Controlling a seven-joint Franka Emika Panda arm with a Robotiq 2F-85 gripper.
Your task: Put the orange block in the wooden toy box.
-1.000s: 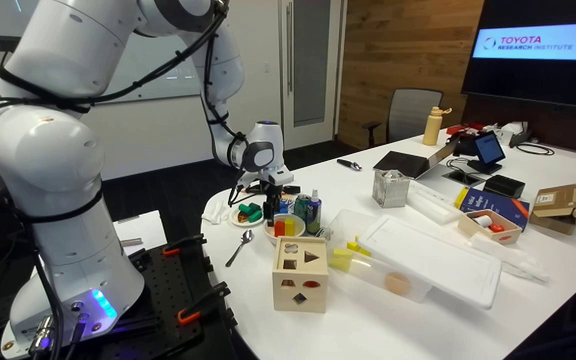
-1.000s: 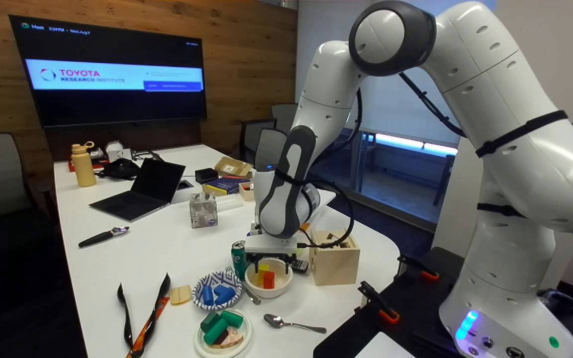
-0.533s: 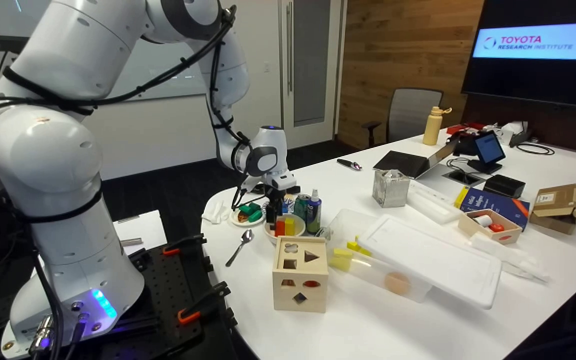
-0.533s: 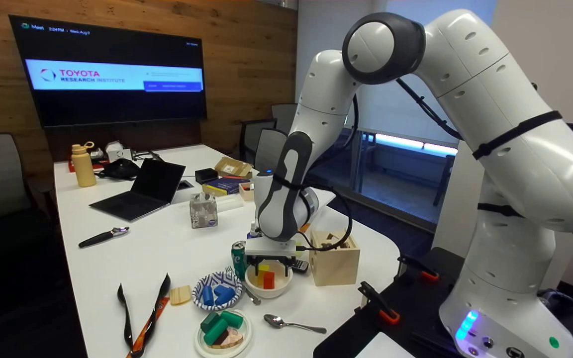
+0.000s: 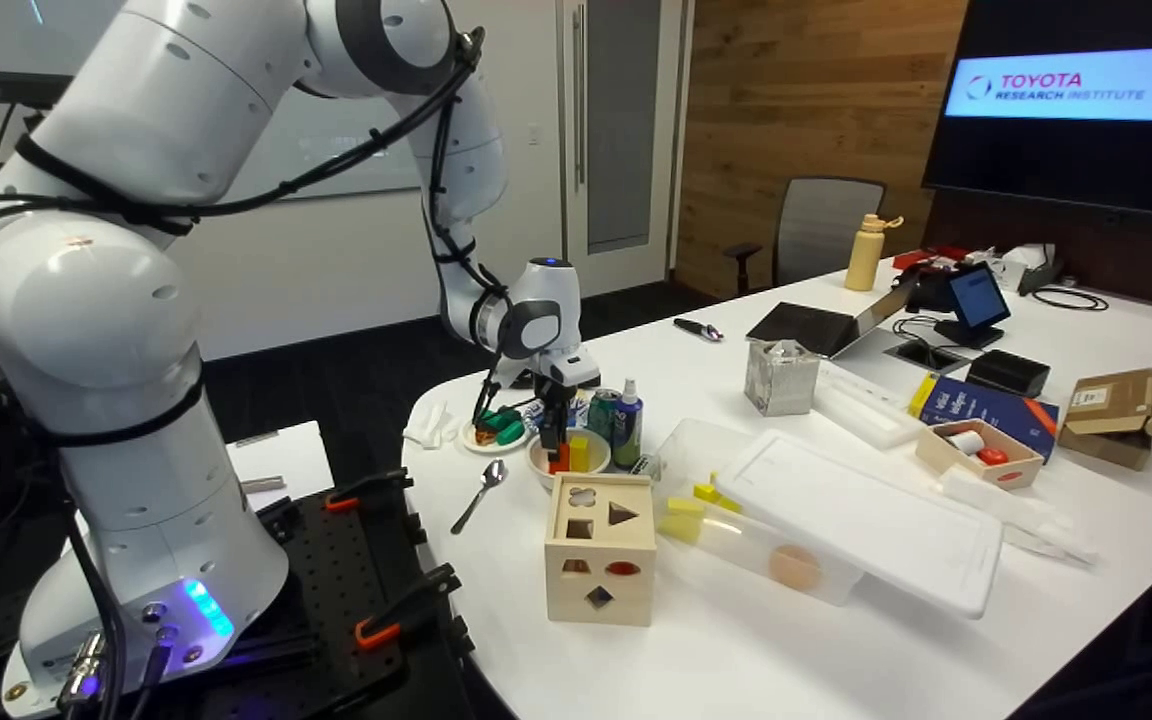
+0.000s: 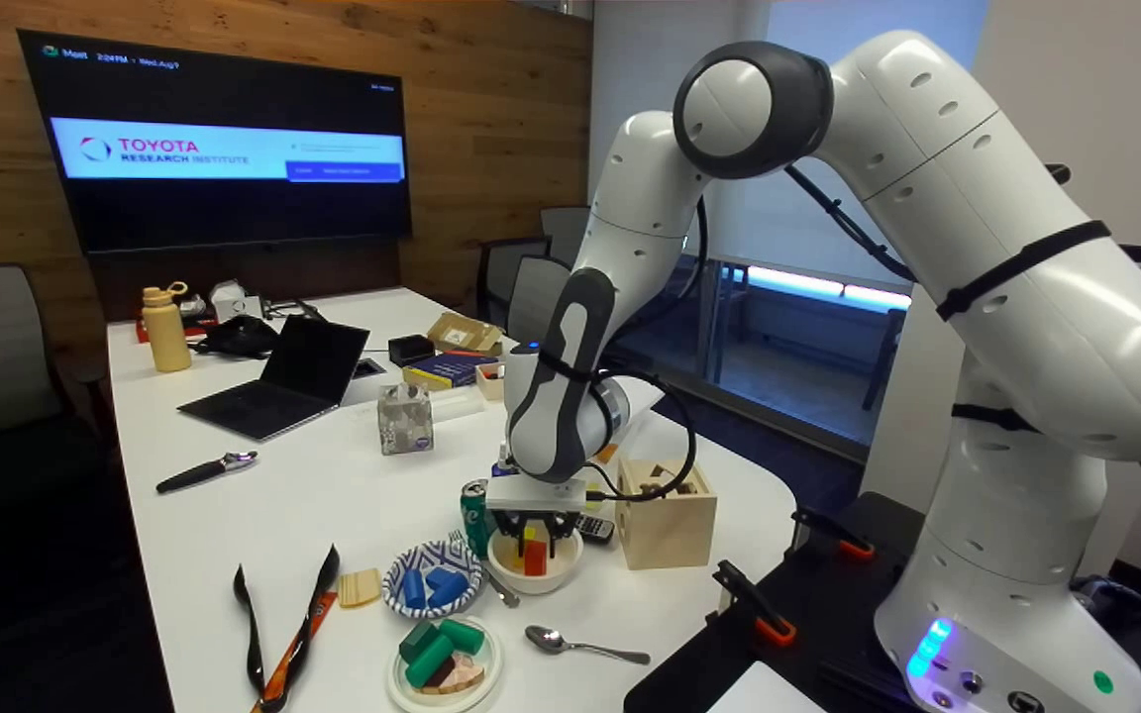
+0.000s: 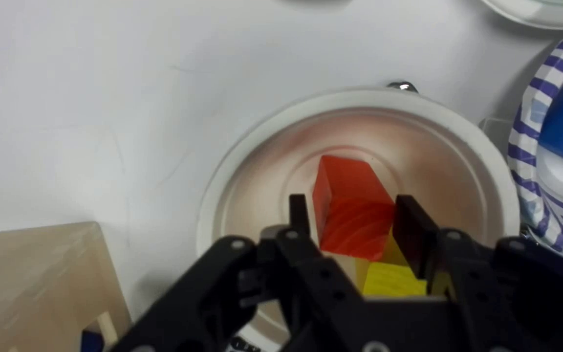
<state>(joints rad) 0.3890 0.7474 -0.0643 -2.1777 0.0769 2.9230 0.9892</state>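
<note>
In an exterior view, the wooden toy box point(image 5: 597, 552) stands near a white bowl point(image 5: 600, 453). In an exterior view, the orange block point(image 6: 535, 559) stands in that bowl, long axis roughly upright. In the wrist view, its upper end faces the camera; the tool point(image 7: 352, 210) straddles it, fingers parted, a gap on one side.

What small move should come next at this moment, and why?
Probably close the gripper gently on the orange block. In the wrist view its fingers flank the block, and a sliver of the bowl shows between the block and the finger at picture left, so it seems not yet gripped. The yellow block sits close by, hence gently.
</note>
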